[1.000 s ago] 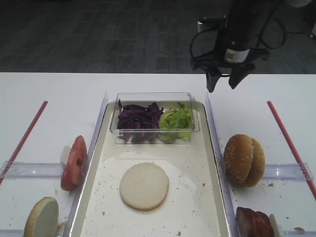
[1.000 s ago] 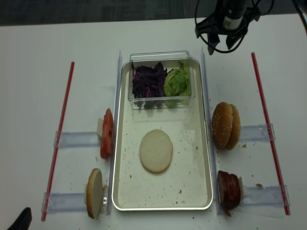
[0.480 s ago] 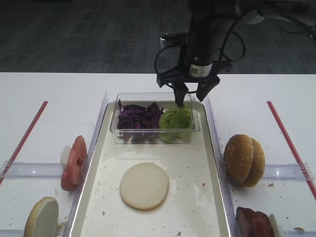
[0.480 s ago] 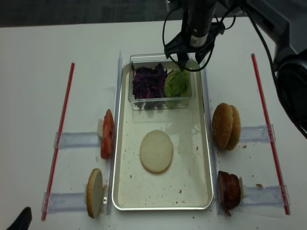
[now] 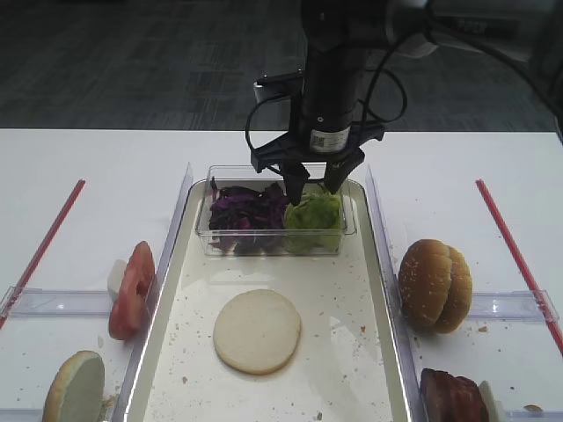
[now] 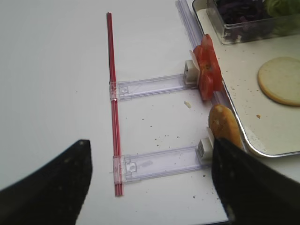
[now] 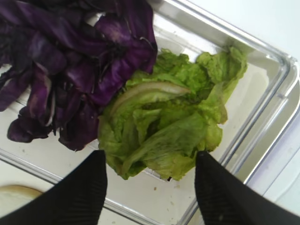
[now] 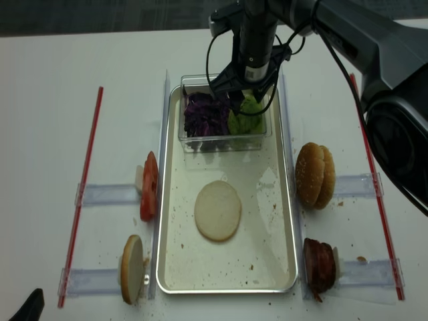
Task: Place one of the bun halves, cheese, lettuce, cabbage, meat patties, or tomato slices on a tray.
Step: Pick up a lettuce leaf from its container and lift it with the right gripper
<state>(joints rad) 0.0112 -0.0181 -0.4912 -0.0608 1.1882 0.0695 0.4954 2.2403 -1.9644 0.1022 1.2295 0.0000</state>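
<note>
**Claw poised over the lettuce**

A white table [image 5: 97, 167] carries a tray [image 5: 374, 352] with one pale bun half [image 5: 257, 331] on its floor. In a clear tub [image 5: 347, 220] at the tray's far end, cabbage [image 5: 246, 209] sits beside the lettuce [image 7: 164, 136]. The right claw [image 5: 309, 189] hangs open, its fingers straddling the lettuce, likely to pinch it. The left claw [image 6: 150, 183] waits open off to the near left, well away from the tomato slices [image 6: 206, 72].

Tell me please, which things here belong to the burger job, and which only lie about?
Belong to the job:
- silver-rimmed rectangular tray
- pale round bun half
- crinkly green lettuce
- purple shredded cabbage
- red tomato slices
- brown meat patties

Lying about:
- red strips
- clear plastic holders
</note>
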